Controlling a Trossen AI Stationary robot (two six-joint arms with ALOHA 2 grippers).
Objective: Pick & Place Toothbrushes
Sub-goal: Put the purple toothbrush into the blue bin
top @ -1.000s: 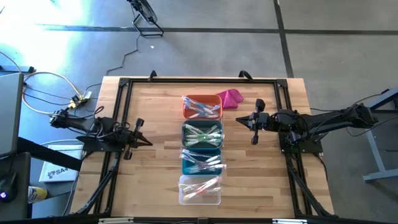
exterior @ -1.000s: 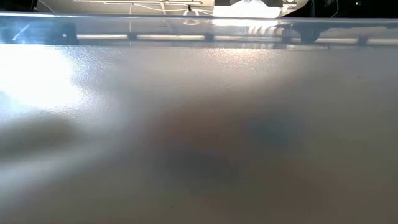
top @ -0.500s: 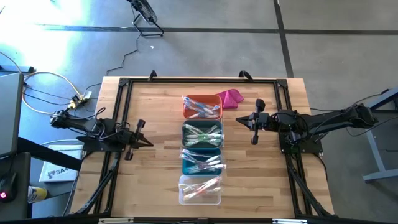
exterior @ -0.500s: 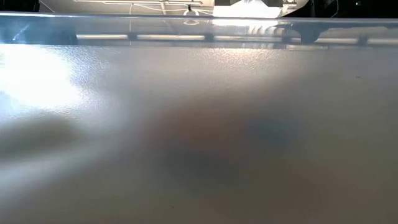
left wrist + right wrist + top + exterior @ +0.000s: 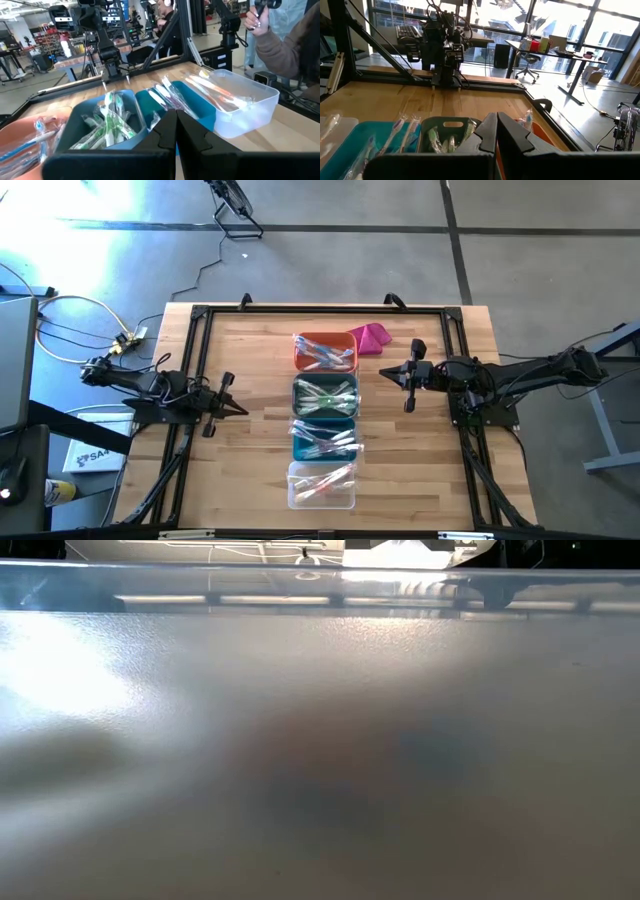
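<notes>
Wrapped toothbrushes lie in four small bins in a row down the table's middle: orange (image 5: 323,352) farthest, then grey (image 5: 324,395), teal (image 5: 324,438) and clear (image 5: 321,484) nearest. Green ones (image 5: 111,125) fill the grey bin and orange ones (image 5: 220,95) the clear one. My left gripper (image 5: 238,409) is shut and level at the table's left, pointing at the row with nothing in it. My right gripper (image 5: 386,373) is shut at the right and also points at the row. In each wrist view the two fingers (image 5: 176,127) (image 5: 496,130) are closed together.
A magenta cloth lump (image 5: 370,337) lies beside the orange bin's far right corner. A black frame (image 5: 200,315) runs around the tabletop. A person (image 5: 280,40) stands beyond the table in the left wrist view. A blurred pale surface (image 5: 320,740) fills the low view.
</notes>
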